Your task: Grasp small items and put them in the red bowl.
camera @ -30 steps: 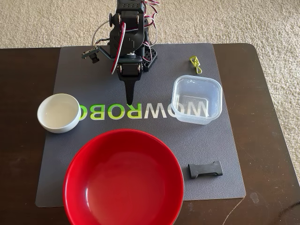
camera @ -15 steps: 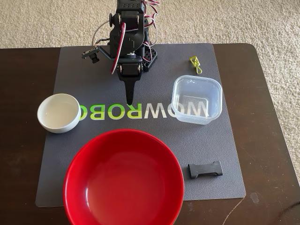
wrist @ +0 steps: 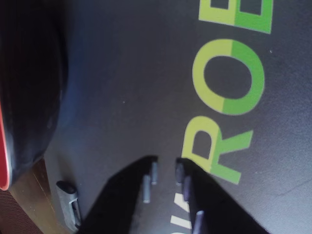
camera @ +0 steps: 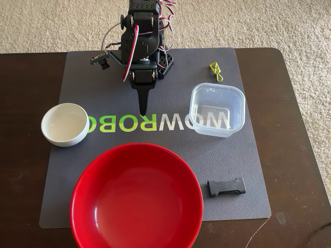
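Observation:
The large glossy red bowl [camera: 135, 199] sits at the mat's front edge; its rim shows at the left edge of the wrist view [wrist: 4, 151]. A small white round bowl [camera: 64, 124] is at the left. A clear square tub [camera: 216, 109] is at the right. A yellow-green looped band [camera: 216, 71] lies behind the tub. A flat black bone-shaped piece [camera: 226, 186] lies right of the red bowl and shows in the wrist view [wrist: 69, 207]. My gripper [camera: 143, 109] [wrist: 166, 163] points down over the mat's lettering, jaws nearly together and empty, apart from every item.
A grey mat [camera: 170, 77] with green and white letters covers a dark wooden table [camera: 289, 103]. Beige carpet lies beyond the table's far and right edges. The arm's base [camera: 147, 57] stands at the mat's back centre.

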Controlling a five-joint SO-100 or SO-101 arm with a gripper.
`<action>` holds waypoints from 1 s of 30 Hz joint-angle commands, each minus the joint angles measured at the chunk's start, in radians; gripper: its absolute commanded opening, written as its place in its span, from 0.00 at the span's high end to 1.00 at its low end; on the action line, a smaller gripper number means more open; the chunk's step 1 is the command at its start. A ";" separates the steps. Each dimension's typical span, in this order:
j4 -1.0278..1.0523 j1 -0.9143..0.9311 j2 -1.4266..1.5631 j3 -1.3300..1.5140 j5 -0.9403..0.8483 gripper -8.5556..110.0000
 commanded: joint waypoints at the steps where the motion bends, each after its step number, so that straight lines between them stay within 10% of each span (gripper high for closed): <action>1: 0.002 0.012 -0.002 -0.014 -0.006 0.89; 30: -0.075 -0.075 0.000 0.005 0.034 0.91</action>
